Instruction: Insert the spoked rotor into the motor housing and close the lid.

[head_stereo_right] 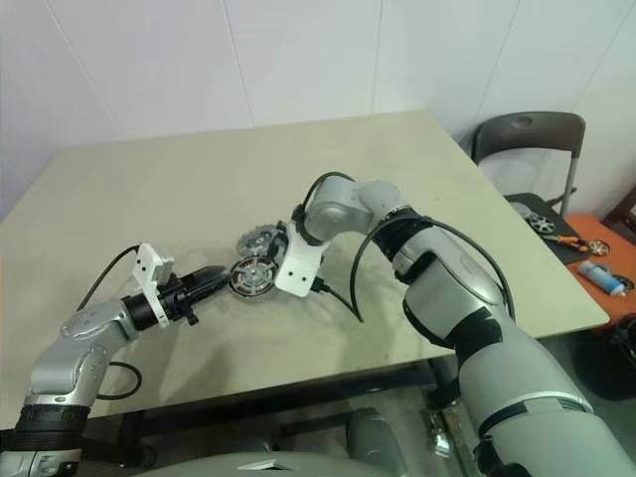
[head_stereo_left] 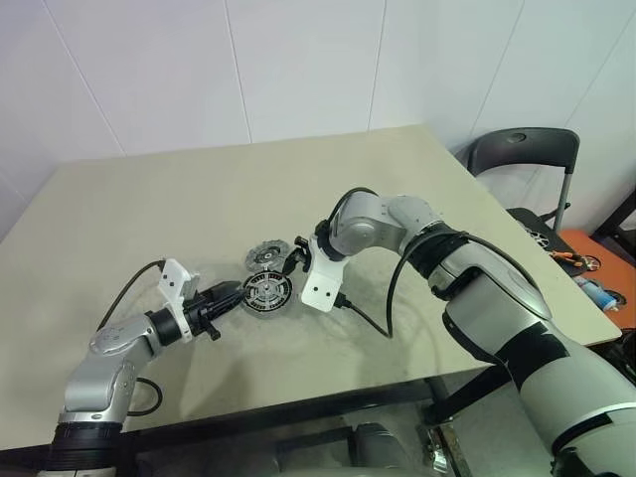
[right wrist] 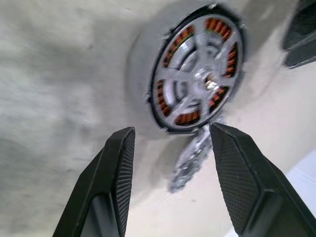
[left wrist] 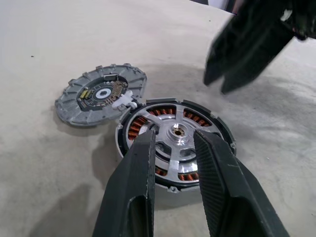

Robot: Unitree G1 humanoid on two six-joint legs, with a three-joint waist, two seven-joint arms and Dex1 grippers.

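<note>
With the silver spoked rotor point(left wrist: 175, 136) sitting inside the short silver cylindrical motor housing point(left wrist: 223, 139), left pincer point(left wrist: 173, 148) bracing it part-open, the empty, open right pincer point(right wrist: 170, 138) is approaching the adjacent ribbed grey lid point(left wrist: 101, 94); rim-grasp advisable.

head pair high, wrist views near motor housing point(left wrist: 174, 143)

A plain test room or lab is suggested. A bare beige table point(head_stereo_left: 298, 179) is set against white panelled walls point(head_stereo_left: 229, 70). A dark folding chair point(head_stereo_left: 525, 151) is placed at the far right, and small tools and parts are laid on an orange surface point(head_stereo_left: 596, 260) beside it.
</note>
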